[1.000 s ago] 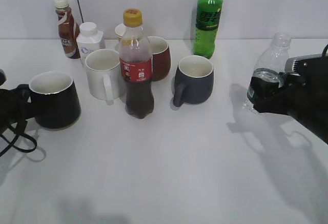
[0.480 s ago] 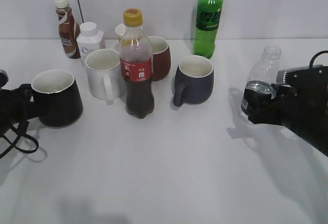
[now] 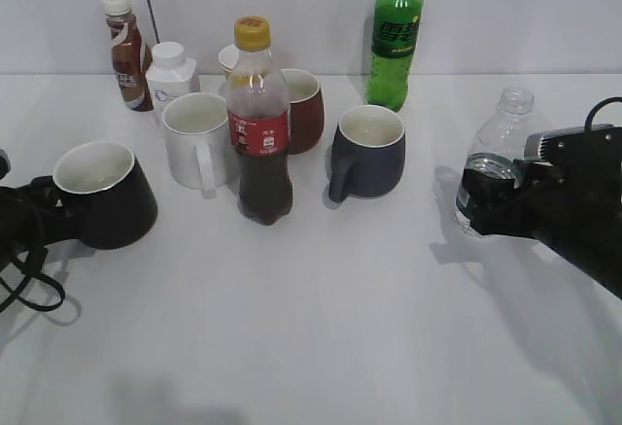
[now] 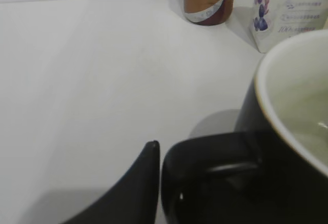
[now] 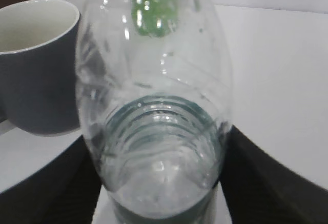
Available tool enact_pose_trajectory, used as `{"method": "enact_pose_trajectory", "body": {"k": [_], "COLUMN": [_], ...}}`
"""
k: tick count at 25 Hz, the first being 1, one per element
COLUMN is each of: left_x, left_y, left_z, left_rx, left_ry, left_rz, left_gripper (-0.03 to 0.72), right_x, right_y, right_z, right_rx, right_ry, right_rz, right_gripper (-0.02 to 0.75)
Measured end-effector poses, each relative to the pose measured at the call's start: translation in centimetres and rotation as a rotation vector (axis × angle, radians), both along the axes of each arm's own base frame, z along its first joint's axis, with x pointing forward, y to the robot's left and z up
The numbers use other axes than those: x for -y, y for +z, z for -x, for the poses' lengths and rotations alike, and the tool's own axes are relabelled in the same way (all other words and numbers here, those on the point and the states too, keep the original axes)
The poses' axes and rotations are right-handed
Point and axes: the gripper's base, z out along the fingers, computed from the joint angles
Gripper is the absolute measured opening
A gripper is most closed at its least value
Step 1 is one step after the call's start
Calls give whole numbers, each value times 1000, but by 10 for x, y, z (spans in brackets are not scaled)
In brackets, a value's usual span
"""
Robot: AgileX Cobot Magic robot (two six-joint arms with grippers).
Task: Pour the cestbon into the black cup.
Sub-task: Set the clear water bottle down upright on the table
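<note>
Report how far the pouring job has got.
Done: the right end effector is clamped on the capless cestbon, which stands upright, and the left end effector is letting go of the black cup's handle. The pour is done; left: letting go of both and drawing back.

The right gripper (image 3: 483,203) comes in from the right edge of the scene, with its black arm low and stretched toward the left. Its two dark fingers (image 5: 48,193) stand on both sides of the cestbon (image 3: 493,162) and press on the lower body, so the bottle is clamped between them and stays upright. The left gripper (image 3: 41,213) lies at the far left edge, low near the table, with loose black cables hanging under it. It is opening around the handle of the black cup (image 3: 103,194), and the cup is tilted a little. In the left wrist view one dark fingertip (image 4: 146,170) is seen just beside the handle.
</note>
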Motion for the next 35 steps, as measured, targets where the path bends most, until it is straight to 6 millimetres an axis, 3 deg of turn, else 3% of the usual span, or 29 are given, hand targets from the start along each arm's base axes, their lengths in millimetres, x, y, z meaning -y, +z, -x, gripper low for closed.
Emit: {"method": "enact_pose_trajectory", "body": {"k": [14, 35], "left_x": [-2, 2], "left_y": [-2, 7], "left_z": [13, 35], "left_rx": [-14, -50], "left_ry": [-6, -83], "left_rz": [-7, -3], "left_gripper": [231, 296], "right_x": [0, 0], "right_y": [0, 0], "right_z": [0, 0], "right_rx": [0, -1], "right_ry": [0, 0], "right_rz": [0, 0], "right_gripper": [493, 493]}}
